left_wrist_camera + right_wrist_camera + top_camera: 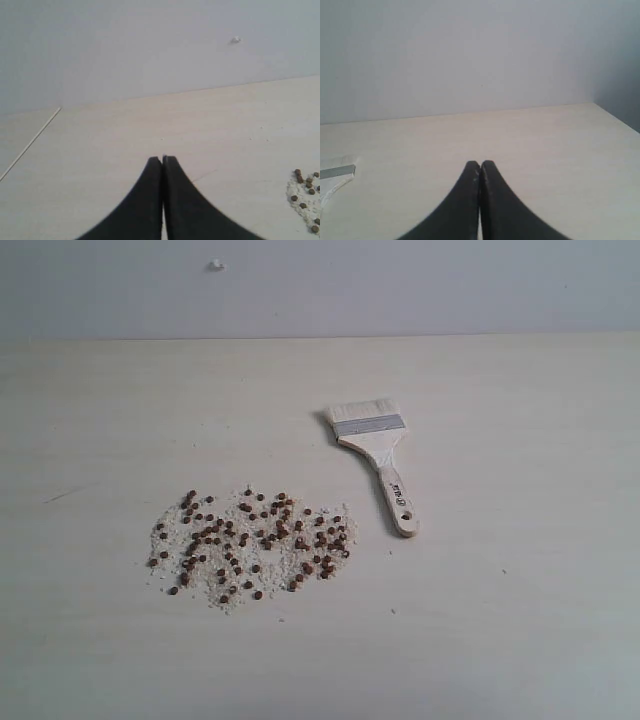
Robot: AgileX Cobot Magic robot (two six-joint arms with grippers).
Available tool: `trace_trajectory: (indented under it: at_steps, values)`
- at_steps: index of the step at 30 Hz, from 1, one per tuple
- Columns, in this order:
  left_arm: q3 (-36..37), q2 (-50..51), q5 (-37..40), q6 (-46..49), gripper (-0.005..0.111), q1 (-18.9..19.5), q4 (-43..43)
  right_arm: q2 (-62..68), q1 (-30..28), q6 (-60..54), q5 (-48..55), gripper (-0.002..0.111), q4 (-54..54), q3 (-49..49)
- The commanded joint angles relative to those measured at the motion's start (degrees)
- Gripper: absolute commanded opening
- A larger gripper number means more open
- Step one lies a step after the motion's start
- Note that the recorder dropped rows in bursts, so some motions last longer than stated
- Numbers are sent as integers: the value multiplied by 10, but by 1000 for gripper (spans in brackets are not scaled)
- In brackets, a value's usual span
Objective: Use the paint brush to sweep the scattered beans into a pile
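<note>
On the table, reddish-brown beans lie scattered; left gripper and right gripper clenched.

A pale, faintly wood-grained table fills most of the exterior view; a plain grey-white wall closes it off at twelve o'clock, meeting the tabletop in a straight line; a small white blob sits on the wall at about eleven o'clock; a thin dark scratch marks the table toward nine o'clock; the light is soft and even, the shadows faint; the right wrist view shows the table's corner against a darker stretch of wall.
</note>
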Motion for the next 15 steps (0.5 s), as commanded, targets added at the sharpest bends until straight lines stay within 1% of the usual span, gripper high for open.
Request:
trace_trajectory:
  at_steps: [1,5,8,11,15]
  values:
    - [0,-4,-2,1,0,1,-4,-3,-2,-4,-21,0,0,3]
    - [0,-4,-2,1,0,1,-4,-3,-2,32,-99,0,40,3]
    - [0,-4,-2,1,0,1,-4,-3,-2,75,-192,0,88,3]
    - [0,-4,-2,1,0,1,-4,-3,-2,173,-285,0,134,3]
    - [0,-4,-2,1,0,1,-4,-3,-2,312,-406,0,146,3]
